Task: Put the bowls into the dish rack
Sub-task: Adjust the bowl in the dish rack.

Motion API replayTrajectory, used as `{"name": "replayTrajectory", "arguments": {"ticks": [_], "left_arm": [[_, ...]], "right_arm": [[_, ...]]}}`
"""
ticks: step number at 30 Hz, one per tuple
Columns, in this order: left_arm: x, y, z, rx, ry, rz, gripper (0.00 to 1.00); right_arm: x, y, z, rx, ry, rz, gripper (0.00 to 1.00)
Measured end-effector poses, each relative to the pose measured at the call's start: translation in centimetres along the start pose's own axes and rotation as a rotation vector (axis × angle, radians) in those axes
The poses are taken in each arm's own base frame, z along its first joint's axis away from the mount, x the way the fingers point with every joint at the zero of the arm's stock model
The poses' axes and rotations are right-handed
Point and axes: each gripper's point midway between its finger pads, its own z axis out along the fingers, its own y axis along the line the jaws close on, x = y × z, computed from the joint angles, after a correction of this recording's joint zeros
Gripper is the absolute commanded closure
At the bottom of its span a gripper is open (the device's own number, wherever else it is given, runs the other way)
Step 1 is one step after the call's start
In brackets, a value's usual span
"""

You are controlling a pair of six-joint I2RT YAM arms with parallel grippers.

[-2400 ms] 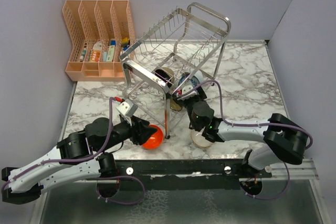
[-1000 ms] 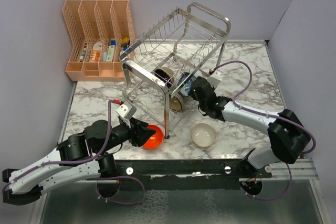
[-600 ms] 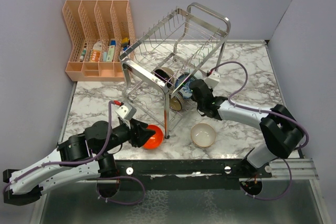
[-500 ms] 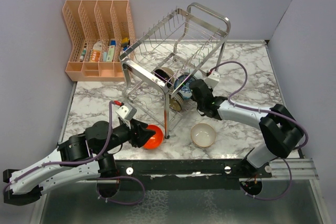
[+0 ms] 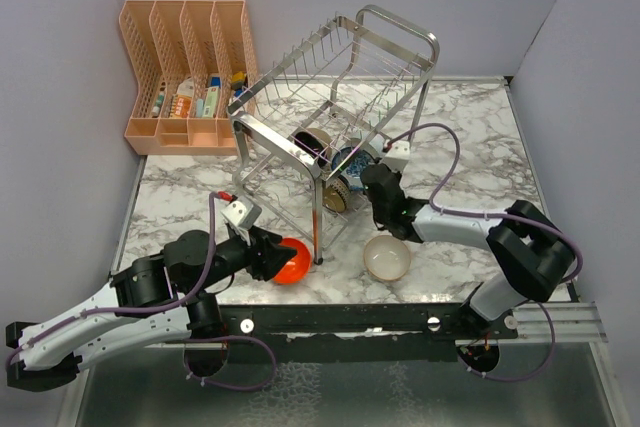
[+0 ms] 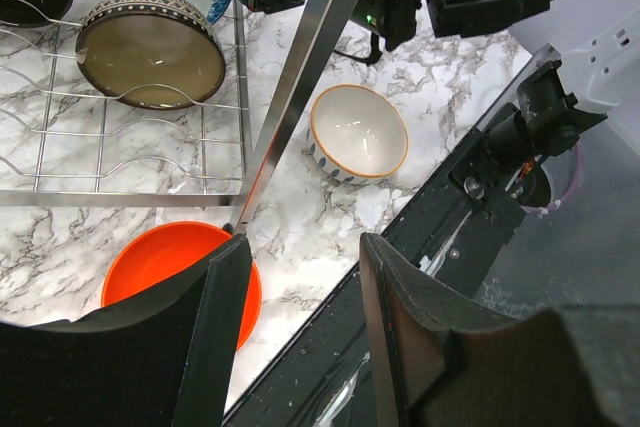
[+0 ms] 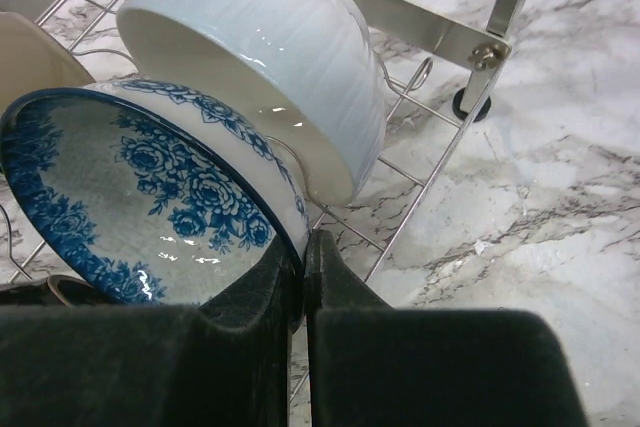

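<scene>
Outside dish rack (image 5: 285, 148), two: red-orange bowl (image 5: 290, 260), pale bowl (image 5: 387, 257); left hand (image 6: 305, 245) half open, empty; right hand (image 7: 303, 242) closed on the blue-patterned bowl's rim

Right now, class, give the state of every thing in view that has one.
dish rack: standing, partly loaded.
red-orange bowl: upright on the table, outside the dish rack.
pale bowl: upright on the table, outside too.
blue-patterned bowl: on edge in the lower tier.
white bowl: tilted beside it.
brown bowl: tilted, lower tier.
left gripper: open, empty.
right gripper: shut, at the blue-patterned bowl's rim.
</scene>
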Motion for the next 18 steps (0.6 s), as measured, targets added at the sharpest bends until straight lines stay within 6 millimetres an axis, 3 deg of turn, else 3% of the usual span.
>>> {"name": "replayTrajectory", "arguments": {"ticks": [10, 18], "left_arm": [[0.2, 0.0, 0.5, -0.007, 0.016, 0.004, 0.5], [0.3, 0.0, 0.6, -0.01, 0.019, 0.004, 0.49]], "right_arm": [[-0.9, 0.7, -1.6, 0.004, -0.232, -0.258, 0.99], [-1.3, 2.3, -2.5, 0.012, -0.399, -0.453, 0.99]]}}
